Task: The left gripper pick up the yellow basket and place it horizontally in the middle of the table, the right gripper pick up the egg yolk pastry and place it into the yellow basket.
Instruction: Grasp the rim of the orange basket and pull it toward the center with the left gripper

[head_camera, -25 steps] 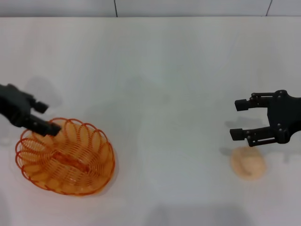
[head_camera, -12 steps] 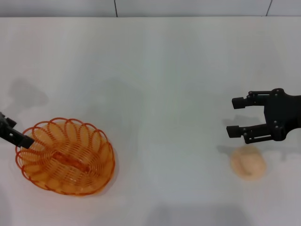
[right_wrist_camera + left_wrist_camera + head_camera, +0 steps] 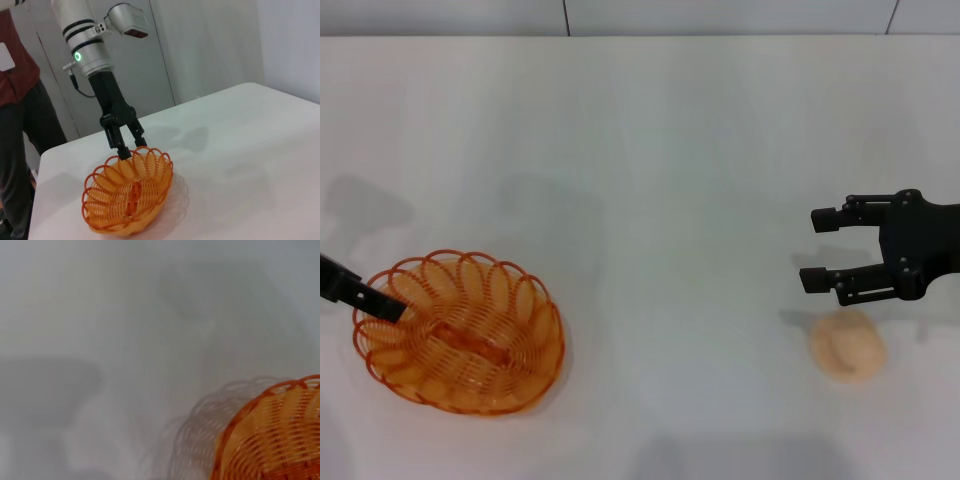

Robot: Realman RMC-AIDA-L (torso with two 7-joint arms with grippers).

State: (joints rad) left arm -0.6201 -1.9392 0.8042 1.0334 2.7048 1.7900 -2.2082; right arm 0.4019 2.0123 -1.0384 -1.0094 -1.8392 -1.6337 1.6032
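The yellow basket [image 3: 458,333] lies on the white table [image 3: 650,150] at the near left; part of it also shows in the left wrist view [image 3: 280,440]. My left gripper [image 3: 131,146] is open, its fingertips at the basket's left rim, one on each side of the wire loops. In the head view only one finger [image 3: 365,297] shows, at the left edge. The egg yolk pastry [image 3: 847,345] lies at the near right. My right gripper [image 3: 816,250] is open and empty, hovering just beyond and slightly left of the pastry.
A person [image 3: 20,130] stands beyond the table's left edge, behind my left arm. A wall runs along the table's far edge [image 3: 640,36]. The stretch of table between basket and pastry is bare white.
My left gripper has drawn back to the left and lowered to the basket's rim, so most of it has left the head view. The right gripper has drifted slightly left. Basket and pastry have not moved.
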